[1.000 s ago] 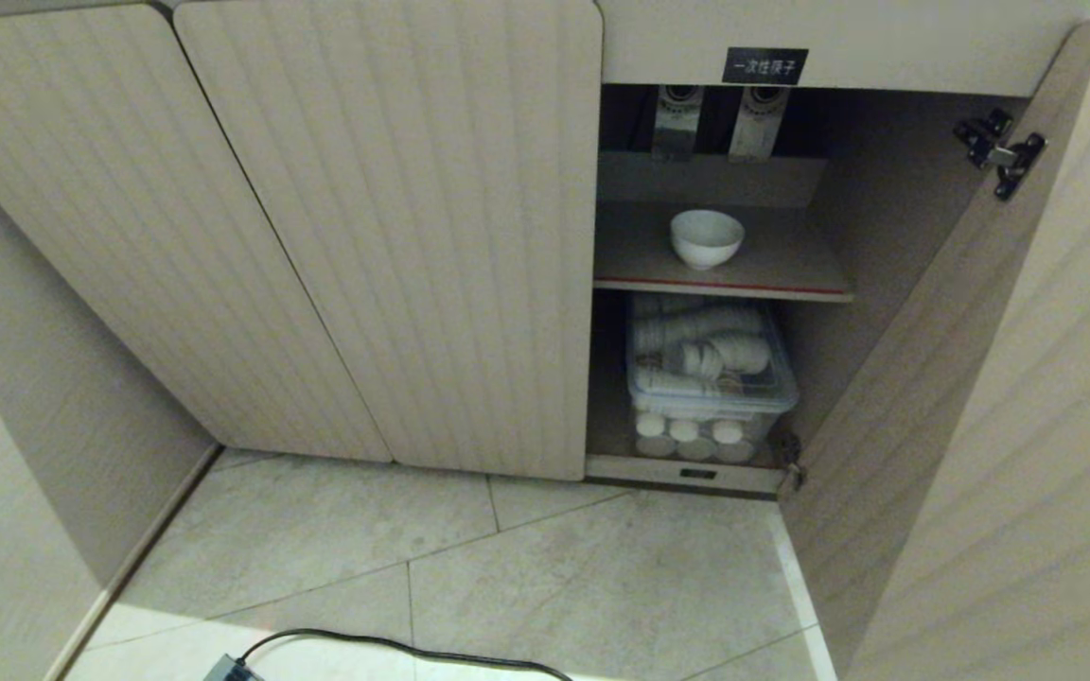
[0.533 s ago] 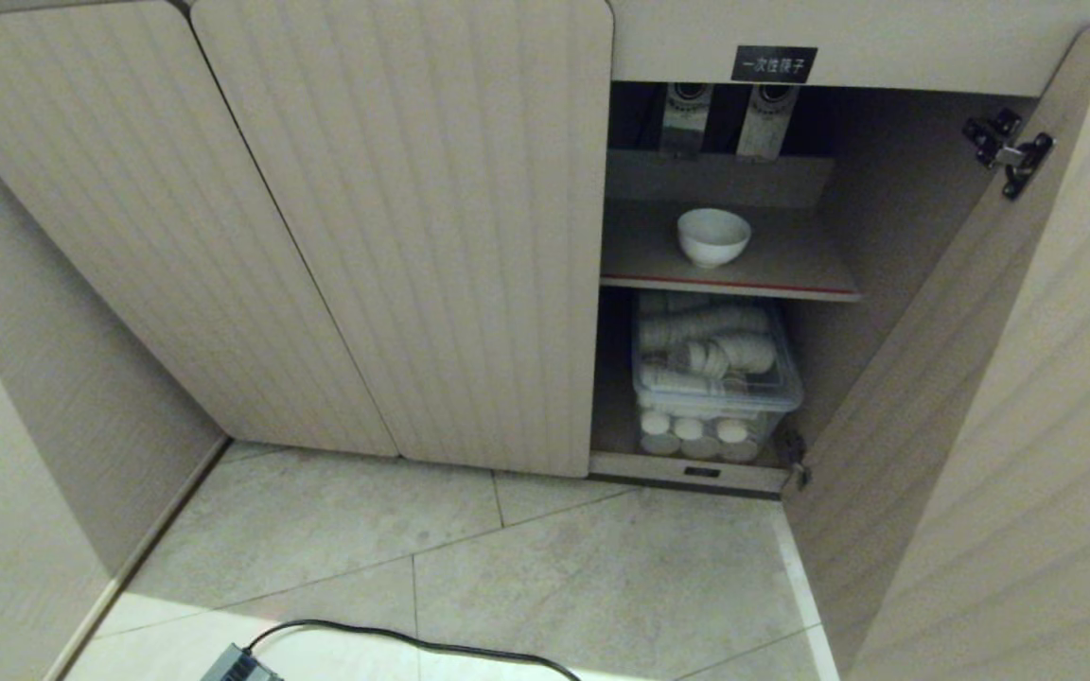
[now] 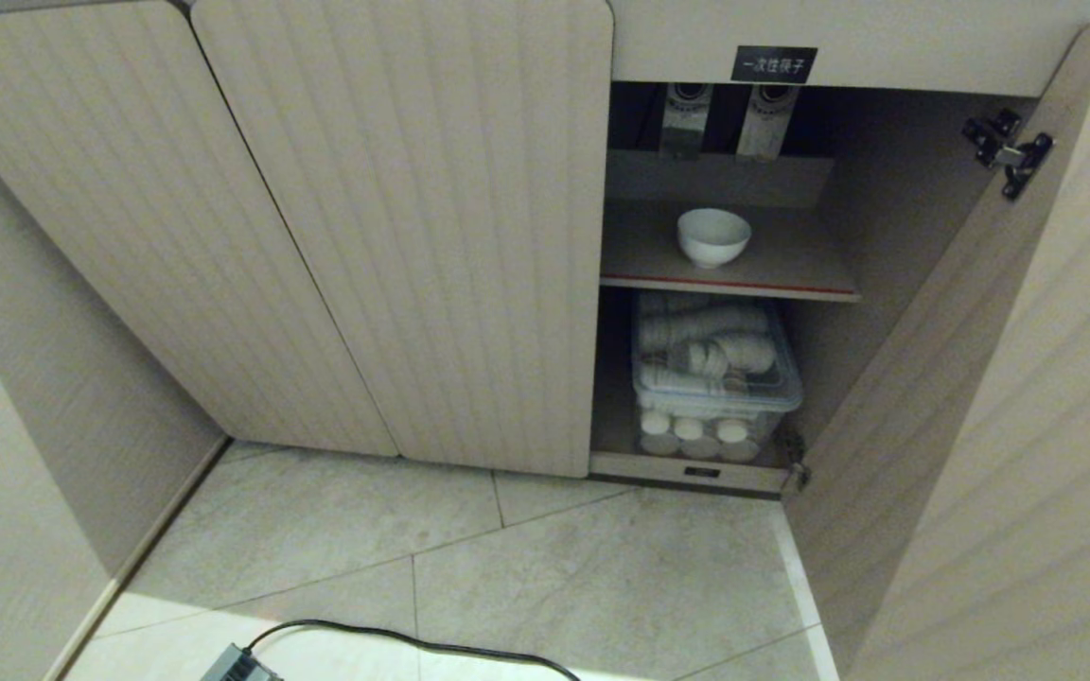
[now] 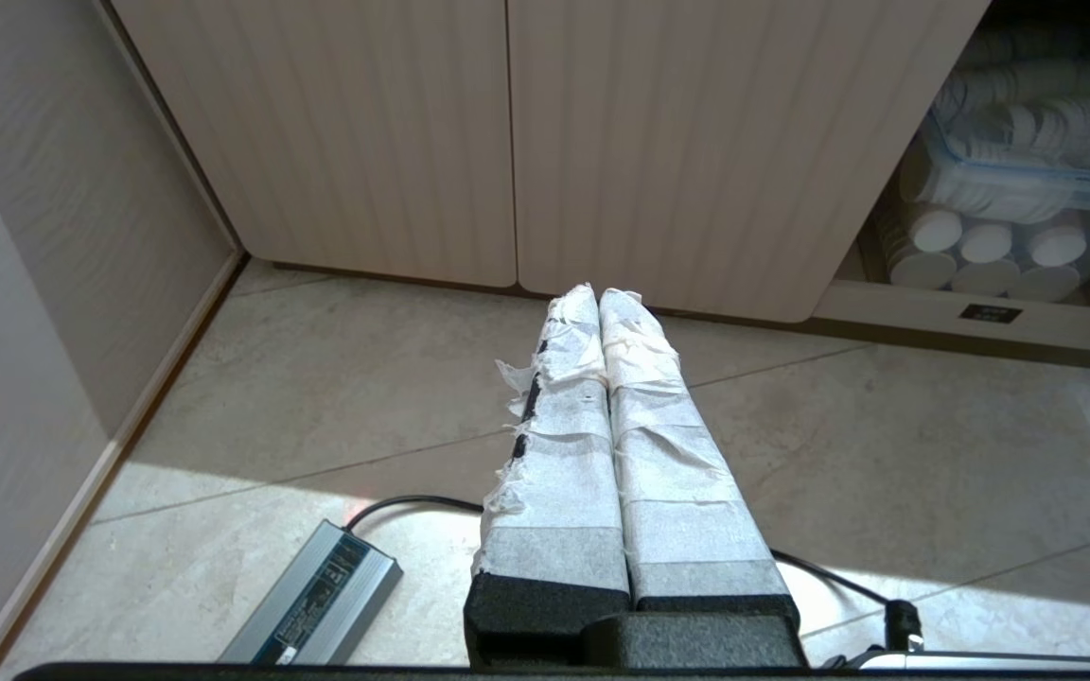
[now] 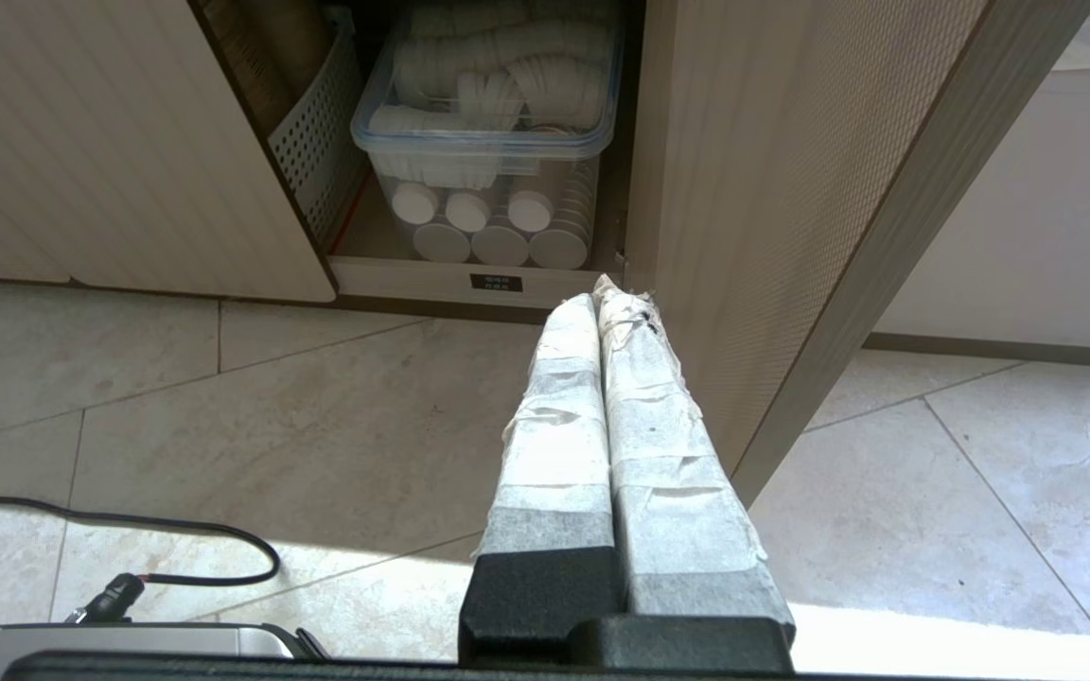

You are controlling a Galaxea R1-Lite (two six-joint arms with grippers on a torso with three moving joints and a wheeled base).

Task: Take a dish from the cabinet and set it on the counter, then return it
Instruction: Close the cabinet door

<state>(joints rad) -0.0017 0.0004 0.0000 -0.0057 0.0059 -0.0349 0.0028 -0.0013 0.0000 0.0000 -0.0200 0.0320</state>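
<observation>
With the cabinet (image 3: 431,236) door open, your dish (image 3: 713,236) sits upper right on the shelf; left gripper (image 4: 599,295) and right gripper (image 5: 602,288) pressed together, empty.

The floor (image 3: 602,577) is laid with large pale grey stone-look tiles, set diagonally, with thin darker joints between them. A bright patch of light is cast across the near tiles, while the strip closer to the furniture is left in shade. A ribbed beige wall panel (image 3: 25,454) is seen on the left, met at the floor by a pale skirting strip (image 3: 143,553). A black cable (image 3: 413,646) is trailed over the lit tiles and is joined to a flat grey metal power unit (image 4: 313,598) lying on the floor. A plain cream-white panel (image 5: 1028,246) is seen in the right wrist view, lit brightly above the tiles.
</observation>
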